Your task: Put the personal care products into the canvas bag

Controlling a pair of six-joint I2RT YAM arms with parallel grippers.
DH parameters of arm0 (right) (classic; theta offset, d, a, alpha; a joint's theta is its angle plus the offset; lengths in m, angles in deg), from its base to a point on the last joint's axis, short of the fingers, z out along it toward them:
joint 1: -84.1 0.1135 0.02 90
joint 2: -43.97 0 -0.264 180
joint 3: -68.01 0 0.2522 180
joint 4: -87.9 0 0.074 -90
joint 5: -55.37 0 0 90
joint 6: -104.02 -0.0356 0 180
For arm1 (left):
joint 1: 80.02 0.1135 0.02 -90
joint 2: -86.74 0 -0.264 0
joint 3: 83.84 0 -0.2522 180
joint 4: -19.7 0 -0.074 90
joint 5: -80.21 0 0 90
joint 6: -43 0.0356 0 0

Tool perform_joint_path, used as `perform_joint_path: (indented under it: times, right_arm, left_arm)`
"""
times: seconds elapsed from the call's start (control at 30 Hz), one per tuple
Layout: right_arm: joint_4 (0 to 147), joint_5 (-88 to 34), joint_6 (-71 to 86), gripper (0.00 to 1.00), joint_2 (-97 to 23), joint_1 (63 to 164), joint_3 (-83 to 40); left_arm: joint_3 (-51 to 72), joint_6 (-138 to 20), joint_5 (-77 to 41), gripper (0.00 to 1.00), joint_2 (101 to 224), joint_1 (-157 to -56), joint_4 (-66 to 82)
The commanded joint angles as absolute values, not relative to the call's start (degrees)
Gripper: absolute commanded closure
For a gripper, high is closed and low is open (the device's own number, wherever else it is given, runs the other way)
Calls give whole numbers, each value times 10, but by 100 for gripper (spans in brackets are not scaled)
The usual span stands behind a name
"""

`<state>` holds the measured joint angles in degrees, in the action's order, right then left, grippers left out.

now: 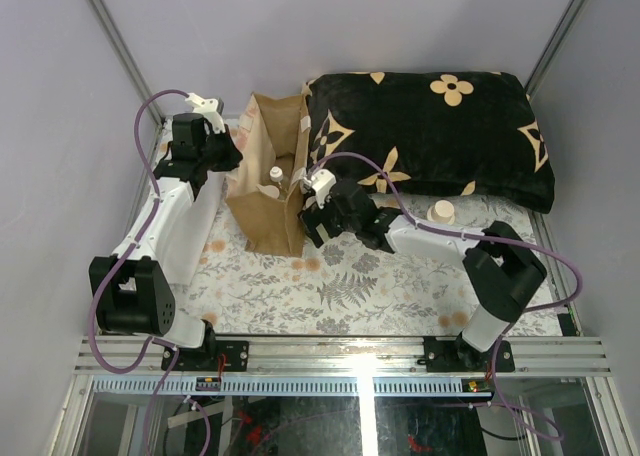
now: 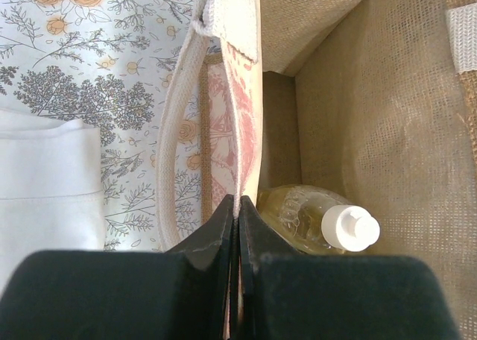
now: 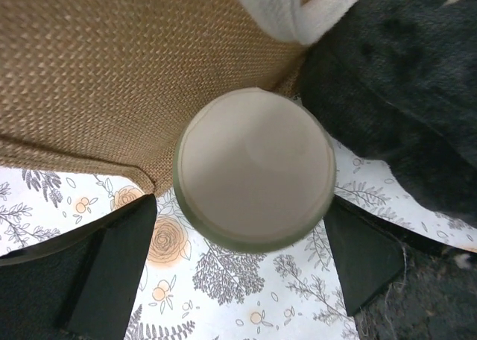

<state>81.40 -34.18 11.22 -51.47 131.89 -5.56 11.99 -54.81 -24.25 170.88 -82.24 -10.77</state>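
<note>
Up in the middle left of the overhead view stands the bag [image 1: 268, 181], tall and open-mouthed on the flowered table cover [image 1: 350, 286], with the black cushion [image 1: 430, 136] touching its right side. The left gripper [image 1: 225, 156] is at the bag's left rim. Its wrist camera shows the jaws pressed nearly together on the edge of the bag wall, just beside the pale handle strap [image 2: 177, 124]. Inside the bag, at the lower right of that frame, lies the amber bottle [image 2: 317, 219], white cap pointing right. A folded white cloth [image 2: 45, 183] lies outside, at the left.

The right gripper [image 1: 312, 219] is low at the bag's right side. In its own view the jaws stand fairly wide, with the green bottle [image 3: 253, 177] between the fingers [image 3: 112, 273]. Its pale cap fills the centre. A beige bottle [image 1: 440, 213] stands on the table cover just below the cushion, right of centre.
</note>
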Motion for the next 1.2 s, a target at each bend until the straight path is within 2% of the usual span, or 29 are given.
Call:
perform_joint_path:
  times: [0.0,0.37,0.63,0.87,1.17]
  right_arm:
    - [870,-326,122,1,-543,1315,-89]
    - [912,-324,124,1,-568,1313,-95]
    - [893,-300,126,24,-579,1307,-109]
    - [853,-276,130,53,-593,1304,-135]
    - [748,-325,114,77,-553,1268,-195]
  left_arm:
    - [111,-536,-235,100,1708,-825,-111]
    - [114,-539,-233,100,1714,-825,-108]
    - [107,-540,-234,100,1723,-825,-107]
    - [101,-540,-234,100,1729,-825,-106]
    - [100,-538,-231,100,1730,-825,-105]
